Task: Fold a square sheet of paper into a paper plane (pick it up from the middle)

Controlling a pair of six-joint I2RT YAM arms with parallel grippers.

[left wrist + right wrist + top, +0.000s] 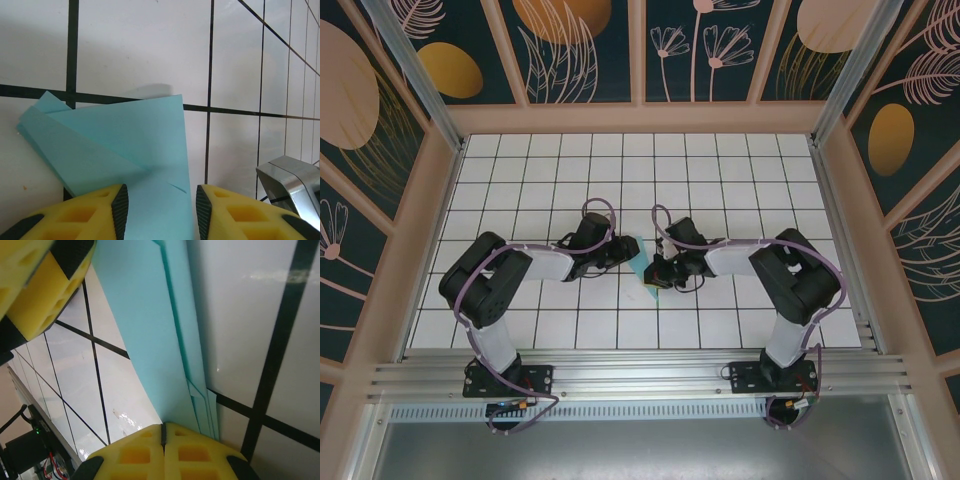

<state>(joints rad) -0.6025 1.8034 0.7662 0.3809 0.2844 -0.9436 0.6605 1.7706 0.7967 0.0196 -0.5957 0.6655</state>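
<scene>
The light-turquoise sheet of paper (pixel 642 262) lies partly folded at the middle of the table, between the two arms. In the left wrist view the paper (pixel 125 145) shows several overlapping layers and a diagonal crease. My left gripper (pixel 160 212) is open, and the paper's near end runs between its yellow fingers (pixel 90 215) without touching the pads. My right gripper (pixel 163 440) is shut, and the paper (pixel 145 325) rises from its closed fingertips, its stacked edges fanning to the right. From above, the left gripper (pixel 623 252) and the right gripper (pixel 661 271) flank the paper.
The table is white tile with a black grid (pixel 720 180), walled by a wooden frame (pixel 640 118). A metal part of the right arm (pixel 295 185) sits close to my left fingers. A left finger (pixel 45 285) shows above the paper in the right wrist view.
</scene>
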